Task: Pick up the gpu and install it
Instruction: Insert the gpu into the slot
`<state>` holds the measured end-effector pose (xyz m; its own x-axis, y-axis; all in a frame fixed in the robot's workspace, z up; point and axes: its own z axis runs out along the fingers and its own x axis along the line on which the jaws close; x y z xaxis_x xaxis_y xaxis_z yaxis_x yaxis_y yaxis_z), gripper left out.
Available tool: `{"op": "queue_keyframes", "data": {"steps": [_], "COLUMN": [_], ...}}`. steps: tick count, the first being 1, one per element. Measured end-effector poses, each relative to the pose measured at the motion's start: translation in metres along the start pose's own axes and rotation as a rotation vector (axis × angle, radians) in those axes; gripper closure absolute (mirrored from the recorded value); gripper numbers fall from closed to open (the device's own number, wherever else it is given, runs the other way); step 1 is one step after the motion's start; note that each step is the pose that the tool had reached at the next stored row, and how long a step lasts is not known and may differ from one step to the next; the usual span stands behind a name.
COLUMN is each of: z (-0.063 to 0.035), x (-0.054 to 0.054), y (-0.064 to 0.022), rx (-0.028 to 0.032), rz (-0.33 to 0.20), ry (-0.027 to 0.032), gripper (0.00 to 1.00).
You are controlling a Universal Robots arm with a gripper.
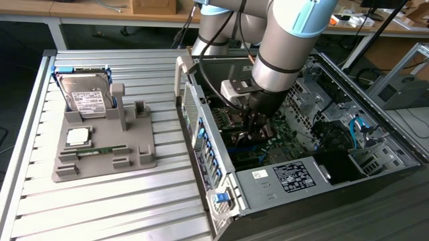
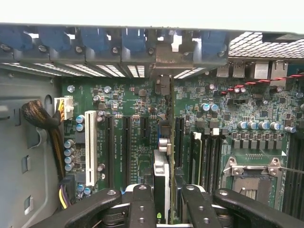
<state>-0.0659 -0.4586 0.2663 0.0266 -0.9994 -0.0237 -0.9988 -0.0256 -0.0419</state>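
Observation:
The gpu (image 2: 160, 167) shows edge-on as a thin dark card with a silver edge, standing upright over the green motherboard (image 2: 137, 102). It runs toward the rear slot openings (image 2: 164, 61) of the case. My gripper (image 2: 165, 202) is shut on the gpu, one black finger (image 2: 141, 204) on each side of it. The card sits in line with a dark expansion slot between the long black slots (image 2: 126, 142) and the memory slots (image 2: 204, 156). In the exterior view the gripper (image 1: 258, 128) reaches deep into the open computer case (image 1: 282, 175).
A white slot (image 2: 90, 147) and a brown cable bundle (image 2: 40, 116) lie to one side, the CPU socket (image 2: 251, 180) to the other. Outside the case, a grey fixture (image 1: 100, 145) holds a hard drive (image 1: 87, 98), a processor (image 1: 78, 135) and a green memory stick (image 1: 100, 150).

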Motion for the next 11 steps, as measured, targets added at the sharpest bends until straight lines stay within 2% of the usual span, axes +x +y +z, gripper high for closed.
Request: {"op": "queue_keyframes", "data": {"steps": [11], "z": [0.0019], "x": [0.0000], "y": [0.0043], "rx": [-0.0001], "rz": [0.000], "ry": [0.0001], "gripper": [0.73]}}
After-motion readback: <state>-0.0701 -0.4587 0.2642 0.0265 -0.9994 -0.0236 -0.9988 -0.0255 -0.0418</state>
